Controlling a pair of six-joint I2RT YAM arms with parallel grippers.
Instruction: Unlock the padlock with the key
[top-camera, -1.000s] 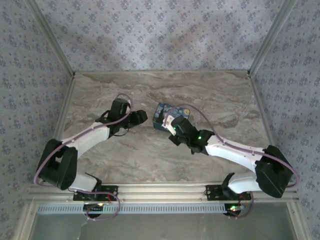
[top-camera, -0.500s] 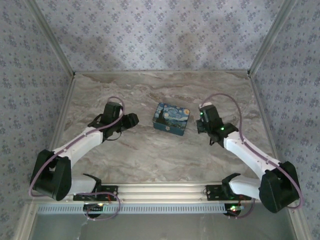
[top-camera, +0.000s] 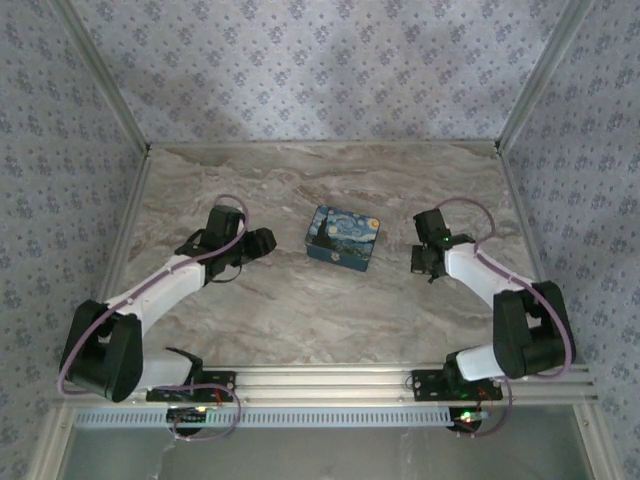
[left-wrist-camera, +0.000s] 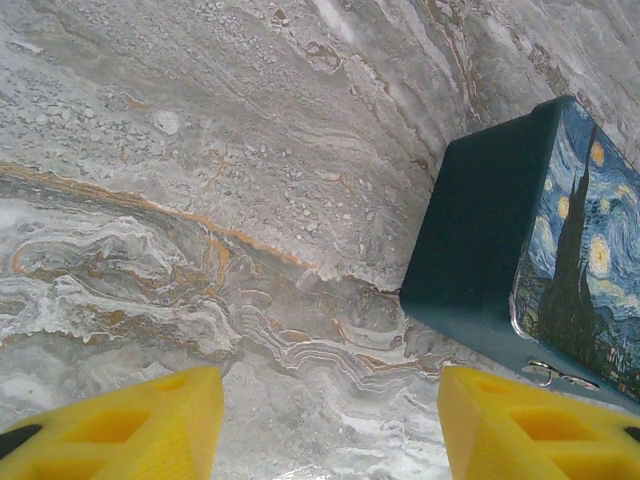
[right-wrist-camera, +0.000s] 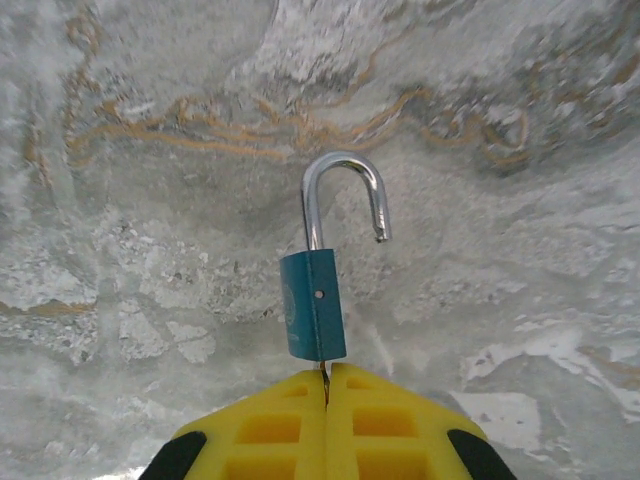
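Observation:
In the right wrist view a small teal padlock (right-wrist-camera: 314, 304) hangs just past my right gripper (right-wrist-camera: 326, 378), its silver shackle (right-wrist-camera: 345, 196) swung open and free at one end. The yellow fingers (right-wrist-camera: 380, 415) are shut on a thin brass key (right-wrist-camera: 324, 380) that sits in the lock's underside. From above, the right gripper (top-camera: 422, 262) sits right of the box. My left gripper (top-camera: 262, 243) stands open, left of the box, its yellow fingers (left-wrist-camera: 150, 420) spread over bare marble.
A dark blue tin box (top-camera: 342, 238) with a starry-night painting on its lid stands mid-table between the arms; its side and a small metal latch (left-wrist-camera: 548, 374) show in the left wrist view. Patterned walls enclose the marble table (top-camera: 300, 310).
The right arm has pulled away from the box and swung far to the right, carrying the key and padlock. The left arm has drawn back a little to the left.

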